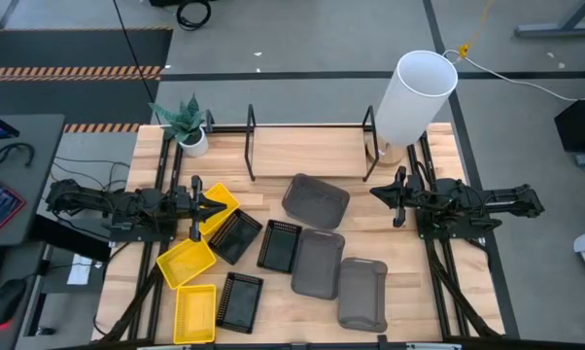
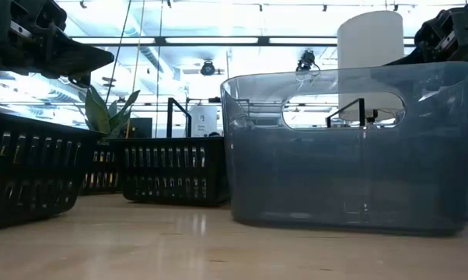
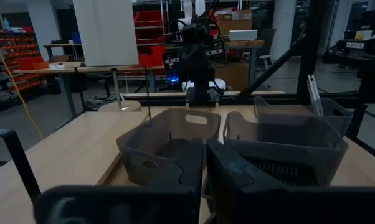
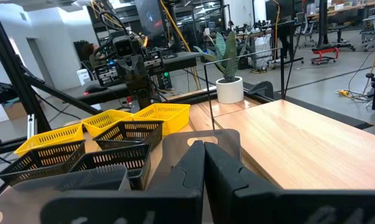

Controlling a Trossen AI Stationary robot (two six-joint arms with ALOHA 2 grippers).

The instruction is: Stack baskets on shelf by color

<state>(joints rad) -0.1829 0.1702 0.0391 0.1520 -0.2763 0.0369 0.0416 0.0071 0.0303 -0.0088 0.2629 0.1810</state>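
Grey basket (image 2: 347,152) foremost (both grippers closed, idle).

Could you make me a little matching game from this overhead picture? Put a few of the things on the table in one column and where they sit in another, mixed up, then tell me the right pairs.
Things:
1. potted plant
2. white cylinder
3. yellow baskets
4. dark grey baskets

Places (high view):
A. far edge of the table, on the right arm's side
B. middle of the table, between the two arms
C. far corner on the left arm's side
D. near the left gripper, on the left arm's side

Pairs: 1-C, 2-A, 3-D, 4-B
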